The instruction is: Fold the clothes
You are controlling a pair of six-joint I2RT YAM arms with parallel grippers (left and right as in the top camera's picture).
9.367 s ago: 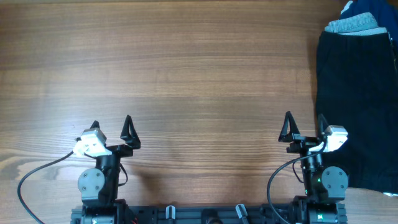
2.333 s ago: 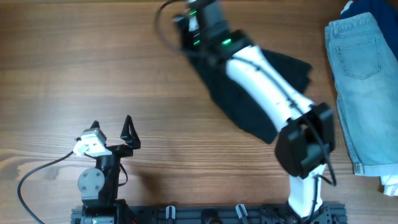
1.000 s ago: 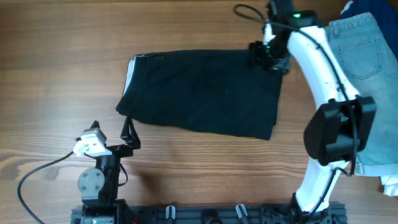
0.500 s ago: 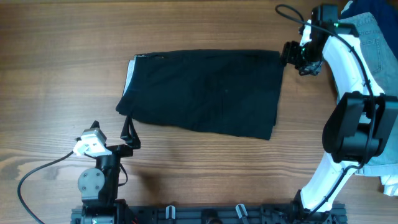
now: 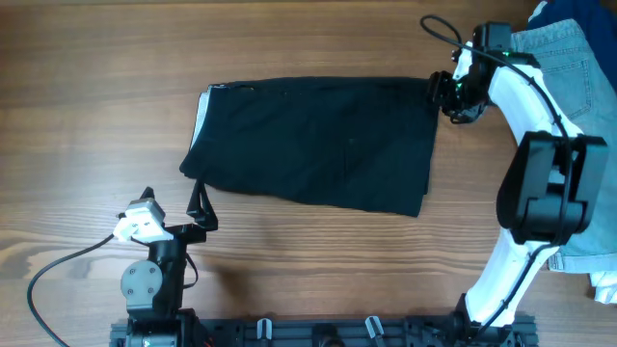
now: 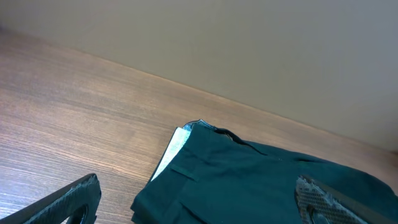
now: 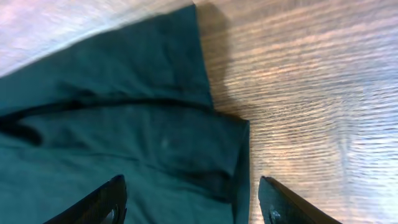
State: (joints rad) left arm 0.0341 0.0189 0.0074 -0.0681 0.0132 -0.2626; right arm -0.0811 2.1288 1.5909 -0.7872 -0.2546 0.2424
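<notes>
**Black shorts moved from side pile to table centre; folding not begun**

Moved since the first overhead picture: the black shorts [image 5: 313,140] were then on the pile at the table's [image 5: 96,77] 3 o'clock edge and now lie spread flat at centre. They have not shifted over the last second. The right gripper [image 5: 448,94], half a second ago just off the cloth toward 3 o'clock, is back over the shorts' 2 o'clock corner.

Garment state:
- One flat layer as far as the overhead view shows, long axis 9-to-3.
- White edge strip [image 5: 201,114] runs along the 9 o'clock end.
- Some rumpling near the 2 o'clock corner in the right wrist view.

Grippers:
- Right: fingers part open [image 7: 189,202], dark cloth below and between them, nothing pinched.
- Left gripper [image 5: 174,200]: parked at 7 o'clock, fingers wide apart, empty. Its 3 o'clock finger looks just beside the shorts' 7 o'clock corner; I cannot tell whether they touch.

Other items:
- Denim shorts [image 5: 569,63] at 2 to 3 o'clock, partly under the right arm.
- Dark-blue garment [image 5: 559,12] at the far 1 o'clock corner.

Progress (judgement): fetch and spread are done for the first garment. No fold is made yet, and every crease remains to do. The denim pair is not yet brought to the centre.
</notes>
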